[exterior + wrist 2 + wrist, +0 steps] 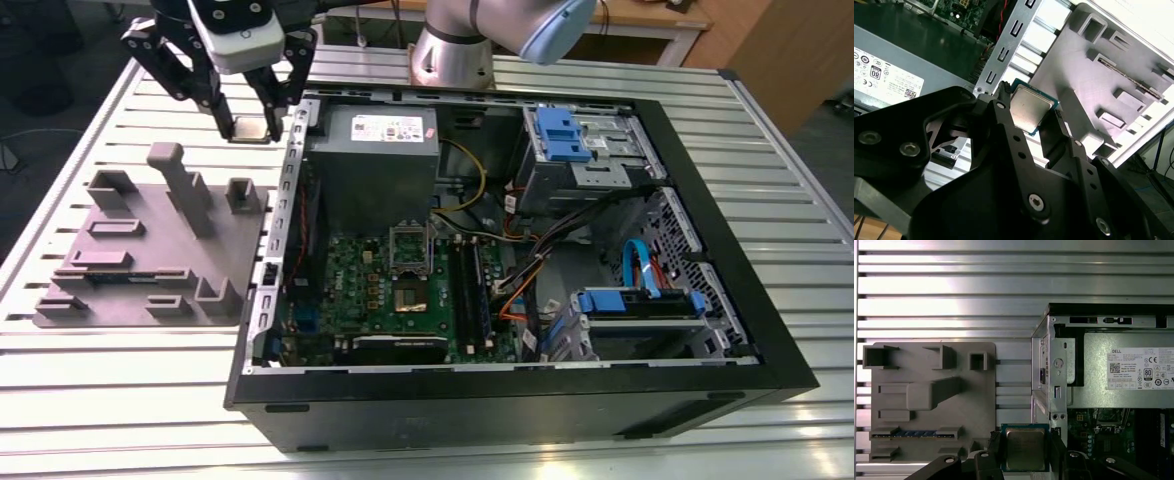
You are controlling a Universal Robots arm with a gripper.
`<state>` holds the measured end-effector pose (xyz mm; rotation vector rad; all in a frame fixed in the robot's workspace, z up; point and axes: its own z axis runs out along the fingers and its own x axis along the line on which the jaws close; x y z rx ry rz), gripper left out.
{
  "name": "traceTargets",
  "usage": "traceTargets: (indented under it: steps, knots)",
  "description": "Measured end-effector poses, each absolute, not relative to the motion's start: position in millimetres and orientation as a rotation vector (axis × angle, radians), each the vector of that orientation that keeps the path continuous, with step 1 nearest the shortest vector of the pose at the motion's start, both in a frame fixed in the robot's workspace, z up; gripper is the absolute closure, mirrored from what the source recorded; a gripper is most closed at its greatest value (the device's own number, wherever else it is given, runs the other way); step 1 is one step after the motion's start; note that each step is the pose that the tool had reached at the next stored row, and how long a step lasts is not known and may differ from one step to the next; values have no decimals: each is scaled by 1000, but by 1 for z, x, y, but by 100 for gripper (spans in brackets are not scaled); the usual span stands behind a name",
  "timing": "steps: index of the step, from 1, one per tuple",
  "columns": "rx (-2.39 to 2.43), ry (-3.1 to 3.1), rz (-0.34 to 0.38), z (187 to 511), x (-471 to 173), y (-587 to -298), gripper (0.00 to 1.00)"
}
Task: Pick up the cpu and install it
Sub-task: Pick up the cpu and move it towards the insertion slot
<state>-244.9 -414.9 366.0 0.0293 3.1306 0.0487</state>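
1. Upper left of the exterior view: gripper [251, 128] closed narrowly on the cpu [248, 129], which is pinched by its edges between two black fingers [214, 98].
2. Held clear of the slatted table [120, 400], just outside the case [534, 405] wall and past the far end of the grey tray [147, 250].
3. In both wrist views: cpu's dull silver top turned to the camera, green rim showing, fingers touching two opposite sides.
4. Just beside the cpu, across the case wall: grey power supply [374, 170] with a white label.
5. Centre of the exterior view, inside the case: green board [360, 300] with its socket [411, 290], well apart from the cpu.
6. In the first wrist view, lying in a tray slot: a long narrow stick [916, 433].
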Motion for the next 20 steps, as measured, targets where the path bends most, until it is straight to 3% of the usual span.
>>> traceTargets:
  steps: [20]
  knots:
    - [29,3130,49,366,-240,-415,53]
